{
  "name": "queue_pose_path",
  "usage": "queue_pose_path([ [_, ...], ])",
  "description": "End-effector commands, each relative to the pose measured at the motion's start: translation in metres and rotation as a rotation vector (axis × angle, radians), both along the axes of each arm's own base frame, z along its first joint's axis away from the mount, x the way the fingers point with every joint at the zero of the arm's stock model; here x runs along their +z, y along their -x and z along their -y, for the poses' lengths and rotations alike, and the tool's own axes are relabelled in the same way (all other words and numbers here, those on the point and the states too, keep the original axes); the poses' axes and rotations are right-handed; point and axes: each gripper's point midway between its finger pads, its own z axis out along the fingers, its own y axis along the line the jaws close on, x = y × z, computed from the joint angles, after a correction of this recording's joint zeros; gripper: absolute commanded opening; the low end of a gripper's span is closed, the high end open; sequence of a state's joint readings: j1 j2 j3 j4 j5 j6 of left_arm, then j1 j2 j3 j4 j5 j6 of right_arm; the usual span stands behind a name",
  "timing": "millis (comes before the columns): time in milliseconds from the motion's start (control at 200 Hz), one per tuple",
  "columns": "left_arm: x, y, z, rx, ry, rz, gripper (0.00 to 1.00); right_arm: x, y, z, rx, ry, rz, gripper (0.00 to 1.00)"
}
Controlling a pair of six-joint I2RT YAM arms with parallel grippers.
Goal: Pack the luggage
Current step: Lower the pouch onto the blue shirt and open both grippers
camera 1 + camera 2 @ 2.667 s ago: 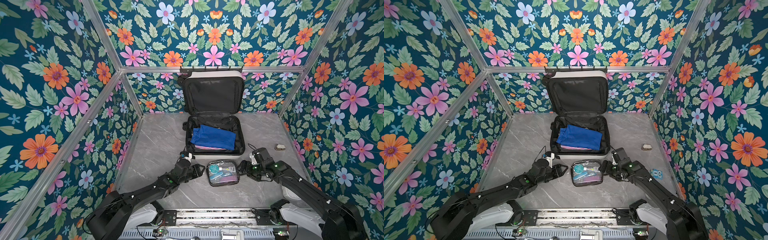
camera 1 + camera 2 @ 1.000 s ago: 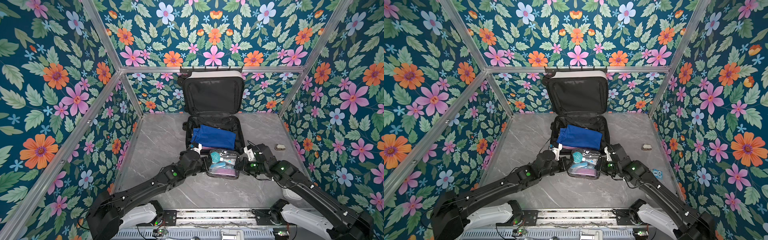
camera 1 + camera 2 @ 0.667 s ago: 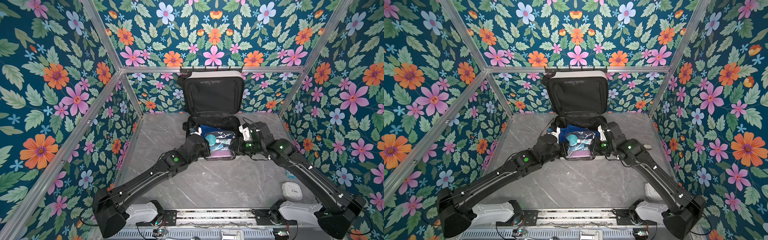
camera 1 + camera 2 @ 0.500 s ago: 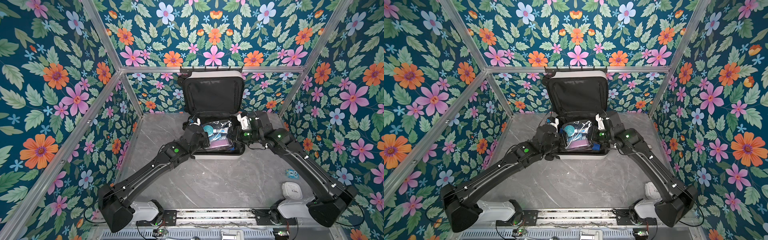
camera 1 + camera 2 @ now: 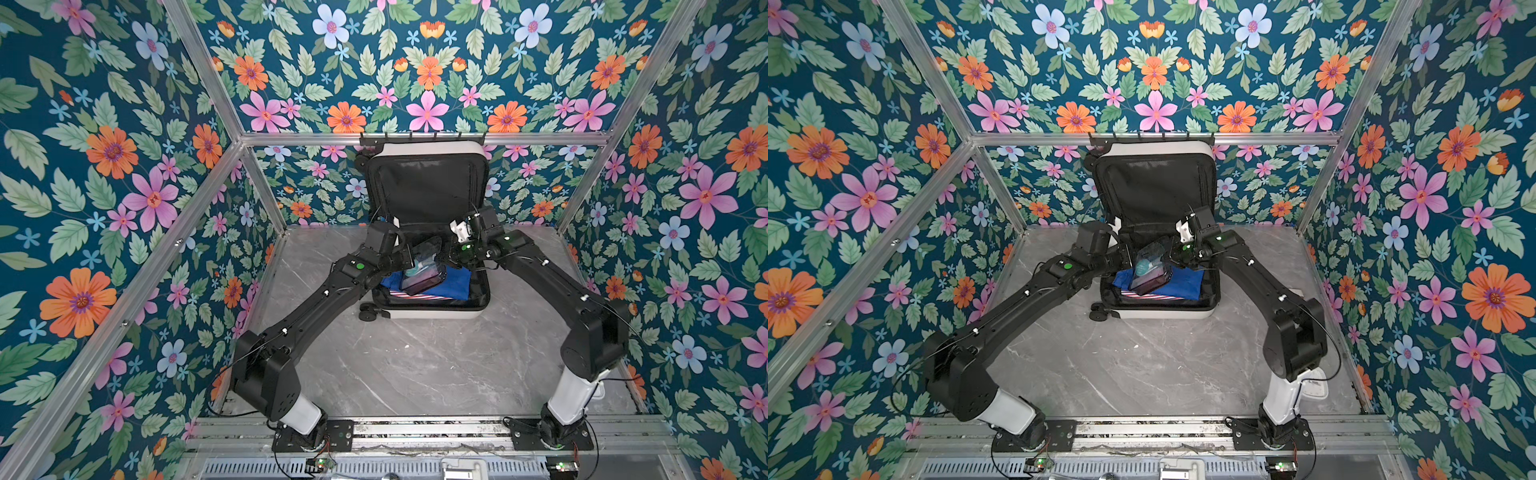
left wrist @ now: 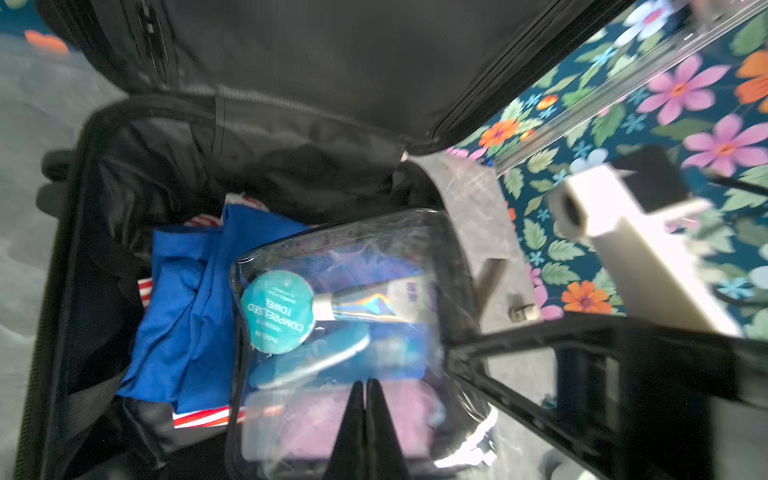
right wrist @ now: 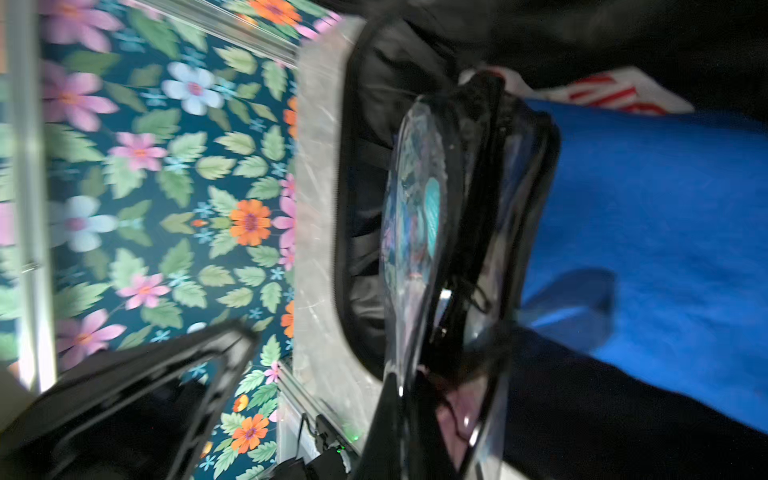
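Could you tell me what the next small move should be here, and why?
Probably lower the pouch flat onto the blue clothes in the open luggage: the left gripper and right gripper hold it tilted over them, not yet lying in the case.

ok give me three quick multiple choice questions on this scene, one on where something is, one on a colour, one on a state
1. The clear pouch is:
A) flat on the table
B) tilted over the cloth inside the luggage
C) hanging on the back wall

2. The top cloth in the luggage is:
A) blue
B) yellow
C) green

3. The luggage lid is:
A) zipped shut
B) open, standing upright at the back
C) detached, lying on the table

Answers:
1 B, both top views show it tilted above the packed cloth.
2 A, the cloth shows blue in every view.
3 B, the black-lined lid stands up behind the base.
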State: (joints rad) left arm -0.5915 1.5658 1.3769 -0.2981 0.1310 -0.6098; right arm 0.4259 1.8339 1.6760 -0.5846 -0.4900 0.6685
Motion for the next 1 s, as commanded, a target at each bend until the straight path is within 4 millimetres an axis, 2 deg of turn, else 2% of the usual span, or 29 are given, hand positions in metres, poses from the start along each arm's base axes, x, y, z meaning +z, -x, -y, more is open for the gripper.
queue_pose_path([
  [0,-0.006,-0.007,0.001,-0.011,0.014,0.016,0.00,-0.009,-0.017,-0.010,0.041,-0.042,0.042,0.00],
  [145,-0.024,-0.008,-0.003,-0.006,0.011,-0.011,0.00,-0.041,-0.022,-0.005,0.022,-0.035,0.000,0.00],
  [385,-0.058,-0.007,0.002,-0.031,-0.002,-0.072,0.00,-0.072,-0.022,0.022,-0.039,-0.010,-0.040,0.00],
  [560,-0.084,-0.008,0.008,-0.047,-0.003,-0.116,0.00,-0.092,-0.019,0.026,-0.035,0.020,-0.067,0.00],
  [615,-0.092,-0.008,0.009,-0.051,-0.009,-0.132,0.00,-0.095,-0.019,0.026,-0.034,0.023,-0.071,0.00],
  [685,-0.102,-0.008,0.009,-0.052,-0.018,-0.150,0.00,-0.096,-0.020,0.028,-0.035,0.023,-0.070,0.11],
  [780,-0.115,-0.007,0.008,-0.049,-0.030,-0.169,0.00,-0.097,-0.019,0.029,-0.036,0.038,-0.071,0.18],
  [995,-0.136,-0.004,0.006,-0.043,-0.027,-0.205,0.00,-0.096,-0.015,0.033,-0.032,0.062,-0.075,0.28],
])
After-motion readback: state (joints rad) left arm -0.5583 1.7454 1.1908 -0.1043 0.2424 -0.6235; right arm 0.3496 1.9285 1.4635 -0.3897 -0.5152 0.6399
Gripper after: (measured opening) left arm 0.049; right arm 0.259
